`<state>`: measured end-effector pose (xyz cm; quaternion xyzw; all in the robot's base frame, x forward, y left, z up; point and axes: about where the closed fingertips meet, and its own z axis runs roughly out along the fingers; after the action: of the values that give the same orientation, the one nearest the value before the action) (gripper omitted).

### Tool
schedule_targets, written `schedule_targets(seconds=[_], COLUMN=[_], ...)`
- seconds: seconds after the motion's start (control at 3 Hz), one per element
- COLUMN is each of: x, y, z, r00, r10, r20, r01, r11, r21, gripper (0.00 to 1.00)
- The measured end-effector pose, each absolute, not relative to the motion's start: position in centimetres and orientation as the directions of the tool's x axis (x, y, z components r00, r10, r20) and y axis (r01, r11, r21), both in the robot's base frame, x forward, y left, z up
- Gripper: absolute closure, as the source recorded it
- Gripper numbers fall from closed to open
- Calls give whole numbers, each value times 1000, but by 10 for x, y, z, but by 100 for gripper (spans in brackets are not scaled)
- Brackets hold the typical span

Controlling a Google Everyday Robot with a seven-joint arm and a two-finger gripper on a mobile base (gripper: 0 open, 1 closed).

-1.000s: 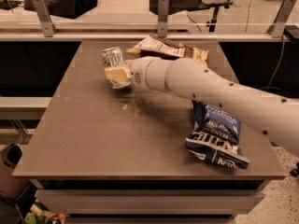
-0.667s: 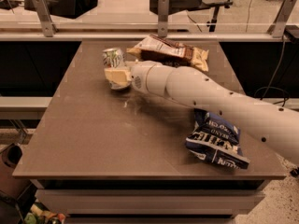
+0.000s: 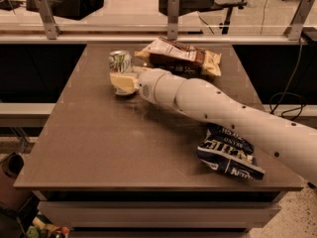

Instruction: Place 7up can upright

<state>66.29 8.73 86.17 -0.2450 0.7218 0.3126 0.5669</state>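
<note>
The 7up can (image 3: pixel 120 62), silver with a white-green label, stands upright at the back left of the brown table (image 3: pixel 99 148). My gripper (image 3: pixel 124 82) is at the can's lower half, reaching in from the right. Its cream fingers (image 3: pixel 122 82) are closed around the can's base, and the far finger is hidden behind the can. The white arm (image 3: pixel 213 108) stretches from the lower right across the table.
A brown-and-cream snack bag (image 3: pixel 181 57) lies just right of the can, behind my wrist. A blue chip bag (image 3: pixel 229 153) lies at the front right, partly under the arm. A rail with metal posts (image 3: pixel 172 14) runs behind the table.
The arm has sunk slightly lower and flatter over the table. The can and the gripper stay at the same spot.
</note>
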Motion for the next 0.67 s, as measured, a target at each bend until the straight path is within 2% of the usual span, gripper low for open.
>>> schedule_targets(seconds=[0.67], x=[663], y=[88], z=[860], r00=[-238], r10=[13], r20=[-971], r01=[-707], r11=[683], r21=[183], gripper=[100])
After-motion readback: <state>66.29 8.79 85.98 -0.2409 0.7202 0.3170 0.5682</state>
